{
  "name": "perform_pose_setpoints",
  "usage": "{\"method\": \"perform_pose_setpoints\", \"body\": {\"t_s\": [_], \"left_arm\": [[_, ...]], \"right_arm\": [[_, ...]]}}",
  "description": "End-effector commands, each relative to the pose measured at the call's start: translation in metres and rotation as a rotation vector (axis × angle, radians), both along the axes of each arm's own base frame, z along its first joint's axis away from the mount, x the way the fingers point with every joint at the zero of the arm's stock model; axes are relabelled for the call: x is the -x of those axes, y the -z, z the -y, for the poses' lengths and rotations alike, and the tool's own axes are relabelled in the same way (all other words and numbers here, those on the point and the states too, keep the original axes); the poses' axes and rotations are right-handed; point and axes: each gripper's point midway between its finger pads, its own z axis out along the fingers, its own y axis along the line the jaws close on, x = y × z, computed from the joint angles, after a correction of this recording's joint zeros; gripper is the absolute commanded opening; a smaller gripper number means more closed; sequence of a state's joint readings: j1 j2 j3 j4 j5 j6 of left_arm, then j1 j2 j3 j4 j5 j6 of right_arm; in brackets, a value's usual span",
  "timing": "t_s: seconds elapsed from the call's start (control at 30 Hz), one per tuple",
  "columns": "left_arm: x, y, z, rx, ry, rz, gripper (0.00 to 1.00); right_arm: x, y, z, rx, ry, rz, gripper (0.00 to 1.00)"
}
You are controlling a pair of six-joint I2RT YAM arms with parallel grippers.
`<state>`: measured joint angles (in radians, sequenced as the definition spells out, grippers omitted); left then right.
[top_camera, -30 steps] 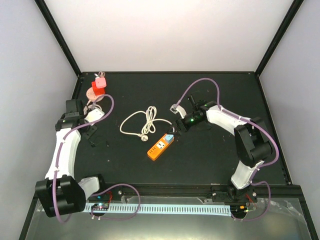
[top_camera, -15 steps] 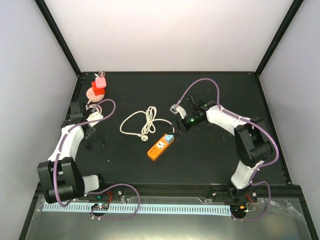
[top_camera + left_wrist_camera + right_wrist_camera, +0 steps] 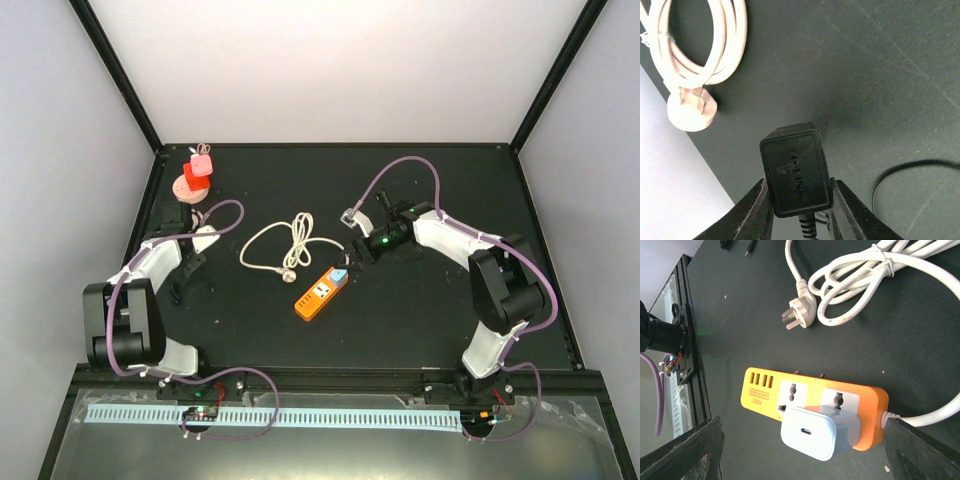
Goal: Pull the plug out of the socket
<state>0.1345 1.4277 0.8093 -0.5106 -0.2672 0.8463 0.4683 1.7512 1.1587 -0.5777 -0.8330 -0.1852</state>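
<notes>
Altogether one socket (image 3: 816, 384), one plug (image 3: 815, 434), at least two adapters

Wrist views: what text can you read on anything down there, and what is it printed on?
"TP-LINK": embossed on the face of the black adapter; faint, and the first letter is hard to make out.
"S204": probably, the lower line of the small label under the USB ports of the orange power strip; the line above it is too small to read.
White charger: no text shows.
Top view: nothing is readable.
</notes>
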Motion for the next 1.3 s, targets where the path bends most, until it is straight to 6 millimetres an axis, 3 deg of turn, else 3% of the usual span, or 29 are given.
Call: {"method": "perform_pose_setpoints", "body": {"t_s": [0.0, 0.3, 0.57, 0.7, 0.83, 1.07, 1.27], "left_arm": [[-0.007, 0.002, 0.007, 0.011, -0.035, 0.021, 0.21], [0.002, 0.017, 0.023, 0.09, -0.049, -0.025, 0.43], [0.012, 0.019, 0.036, 0.154, -0.026, -0.064, 0.55], [0.016, 0.007, 0.049, 0.225, -0.003, -0.067, 0.68], [0.016, -0.008, 0.06, 0.28, 0.037, -0.047, 0.87], [0.014, -0.041, 0.084, 0.396, 0.116, 0.006, 0.91], [0.029, -0.075, 0.13, 0.565, 0.335, 0.055, 0.91]], "right_arm": [[-0.001, -0.004, 0.001, -0.02, -0.01, 0.005, 0.9], [-0.001, -0.002, 0.002, -0.018, -0.009, 0.0, 0.9], [-0.001, -0.005, 0.002, -0.024, -0.008, 0.01, 0.9], [-0.003, -0.007, 0.004, -0.023, 0.0, 0.034, 0.9], [-0.004, -0.008, 0.005, -0.017, -0.002, 0.065, 0.9], [-0.007, -0.009, 0.012, 0.007, 0.018, 0.141, 0.91], [-0.006, -0.005, 0.017, 0.032, 0.028, 0.177, 0.94]]}}
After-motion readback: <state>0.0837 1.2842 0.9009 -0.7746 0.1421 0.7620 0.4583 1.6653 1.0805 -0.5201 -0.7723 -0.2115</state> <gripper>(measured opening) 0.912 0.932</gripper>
